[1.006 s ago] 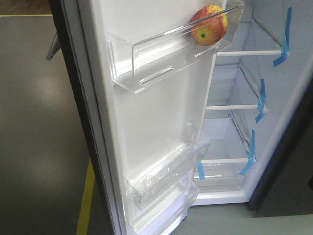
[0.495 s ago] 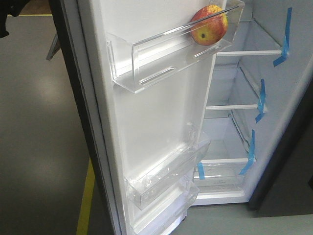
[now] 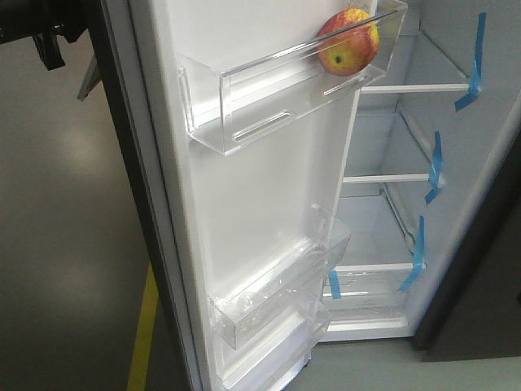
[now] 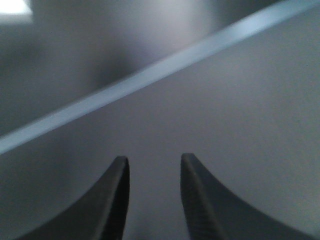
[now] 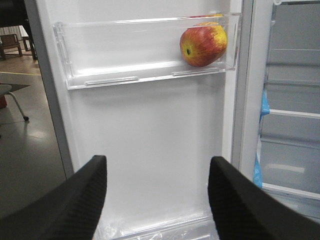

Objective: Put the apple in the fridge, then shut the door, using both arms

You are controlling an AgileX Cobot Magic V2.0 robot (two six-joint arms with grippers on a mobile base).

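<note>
Apple (image 3: 348, 41) is sitting in the top bin (image 3: 244, 114) of the open door (image 3: 260, 212) — upper right of the front view.
Right gripper (image 5: 157, 162) is hanging wide open and empty at the bottom of its view, facing the door. Left gripper (image 4: 154, 159) is showing a narrow empty gap before a blurred grey surface — fridge (image 3: 383, 204) is standing open at right.

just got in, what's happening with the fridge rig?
The apple sits in the upper clear bin of the open fridge door. The right gripper is open and empty, facing the door's white inside. The left gripper, fingers apart, is close against a flat grey surface, probably the door's outside. The door is not yet closed.
</note>
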